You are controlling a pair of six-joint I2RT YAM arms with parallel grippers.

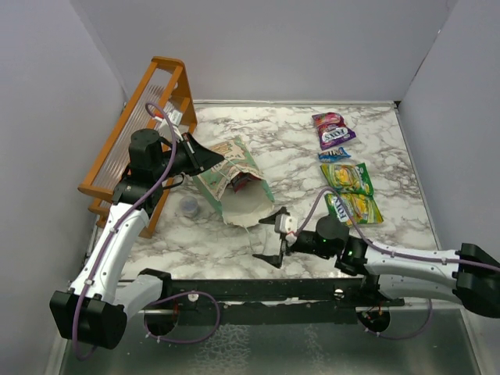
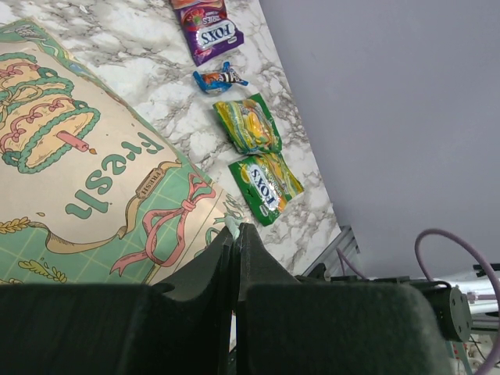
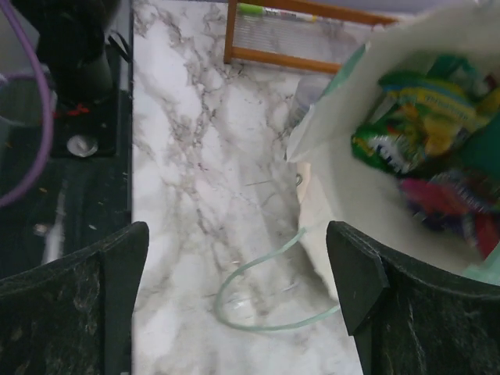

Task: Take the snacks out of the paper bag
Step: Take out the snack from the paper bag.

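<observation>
A mint-green paper bag lies on its side on a white-and-grey marbled bench, left of centre, with its open mouth facing the near edge. The left gripper is above the bag, fingers pressed together, apparently pinching the upper string handle. The right gripper hovers just in front of the mouth, fingers spread wide and holding nothing.

4 snacks lie in a line near the right edge: a purple packet closest to the far edge, then a blue packet, a yellow-green packet and a green packet. At least 2 more show deep inside the bag: a green-and-yellow packet and a pink-red packet.

What could go wrong, as a judgement: a spread finger may catch the paper rim or the thin string handle looped on the bench in front of the mouth, dragging or tearing the bag. The glossy packets may slip from a shallow pinch. A hard pull could tug the string handle out of the left gripper.

The bag is thin, creased paper with a cream inside and a printed cake picture. The packets are crinkly, shiny plastic pillows. An orange rack stands at the far left corner, with a clear cup just beside the bag.
</observation>
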